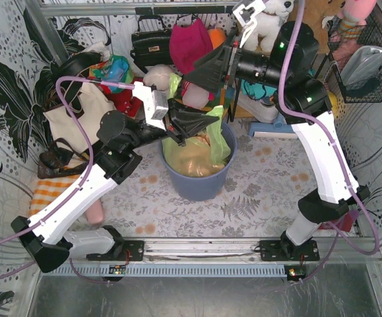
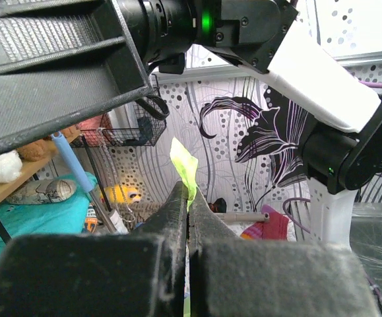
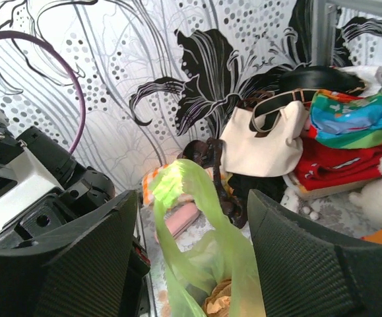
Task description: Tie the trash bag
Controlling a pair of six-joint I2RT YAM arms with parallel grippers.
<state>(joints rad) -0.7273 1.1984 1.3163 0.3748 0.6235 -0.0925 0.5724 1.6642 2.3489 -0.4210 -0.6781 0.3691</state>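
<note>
The trash bag (image 1: 210, 148) sits inside a round blue-grey bin (image 1: 184, 188) in the middle of the tabletop (image 1: 263, 191). Crumpled tan paper (image 1: 191, 165) shows through its thin green plastic. The left pincer (image 1: 177, 129) reaches in from the left over the far-right side of the bin and is clamped fully together on a strip of the bag's top edge. In the left wrist view its two pads (image 2: 171, 211) meet, and the yellow-green strip (image 2: 184, 162) sticks up from between them.

The right pincer (image 1: 200, 79) hangs above the far side of the bin, higher than the left one, and points towards the left. Its jaws stand wide apart and grip nothing. In the right wrist view a raised flap of the bag (image 3: 197, 218) stands in the gap between the two black fingers (image 3: 296, 264), which are not closed on it.

A cream tote bag (image 3: 263, 139) with dark handles leans against the patterned wall at the far left. Folded bright clothes (image 3: 349, 119) are piled just to its right
</note>
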